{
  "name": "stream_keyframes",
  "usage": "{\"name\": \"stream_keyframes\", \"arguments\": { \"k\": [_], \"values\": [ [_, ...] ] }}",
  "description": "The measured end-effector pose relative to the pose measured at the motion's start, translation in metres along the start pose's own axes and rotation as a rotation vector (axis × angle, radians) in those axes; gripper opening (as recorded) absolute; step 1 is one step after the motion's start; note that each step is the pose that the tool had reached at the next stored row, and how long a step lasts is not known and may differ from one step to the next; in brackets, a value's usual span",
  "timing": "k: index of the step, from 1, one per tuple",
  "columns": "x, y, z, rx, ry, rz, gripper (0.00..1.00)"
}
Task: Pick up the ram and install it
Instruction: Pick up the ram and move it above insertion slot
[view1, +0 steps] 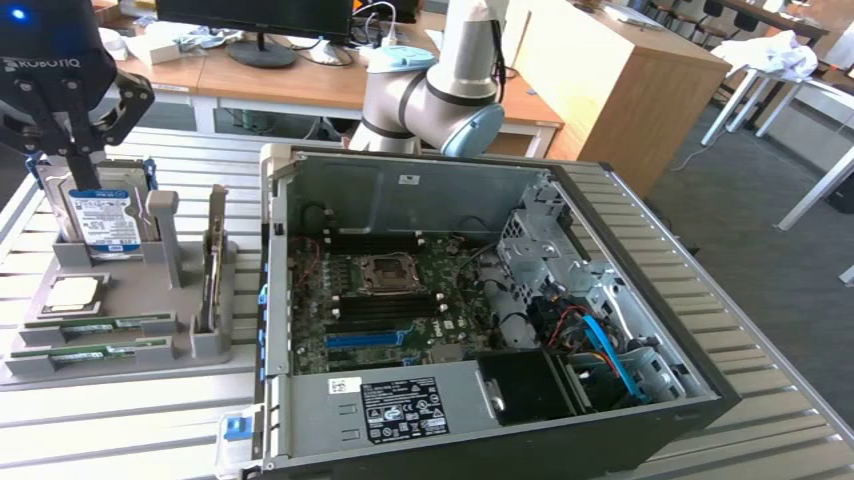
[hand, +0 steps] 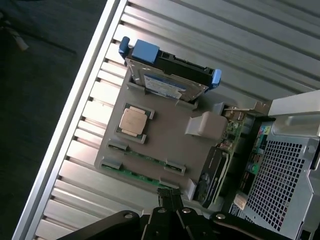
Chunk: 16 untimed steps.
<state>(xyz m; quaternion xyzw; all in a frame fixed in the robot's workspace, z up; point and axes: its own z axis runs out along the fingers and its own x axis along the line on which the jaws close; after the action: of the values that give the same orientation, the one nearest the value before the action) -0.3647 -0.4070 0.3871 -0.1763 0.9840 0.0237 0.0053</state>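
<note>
Shut tight on nothing, gripper (hand: 168, 197), poised above grey holder (hand: 170, 137) near the edge of slatted bench (view1: 134, 420) on the exterior view's left. Nearest the fingertips in the wrist view, one end of ram (hand: 137, 175): green stick lying flat in the holder's outermost slot, untouched. Alongside in the next slot, second green stick (hand: 145, 156). Further in, square silver processor chip (hand: 133, 121) in its recess. At the holder's far end, blue-labelled hard drive (hand: 170, 82) standing on edge. Just beside the holder, toward the exterior view's right, open computer case (view1: 400, 185) on the same bench, motherboard (view1: 387, 300) exposed.
</note>
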Motion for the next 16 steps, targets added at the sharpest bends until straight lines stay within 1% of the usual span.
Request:
{"name": "stream_keyframes", "arguments": {
  "k": [16],
  "values": [
    [0.0,0.0,0.0006,-0.0042,0.01,-0.222,0.1]
  ]
}}
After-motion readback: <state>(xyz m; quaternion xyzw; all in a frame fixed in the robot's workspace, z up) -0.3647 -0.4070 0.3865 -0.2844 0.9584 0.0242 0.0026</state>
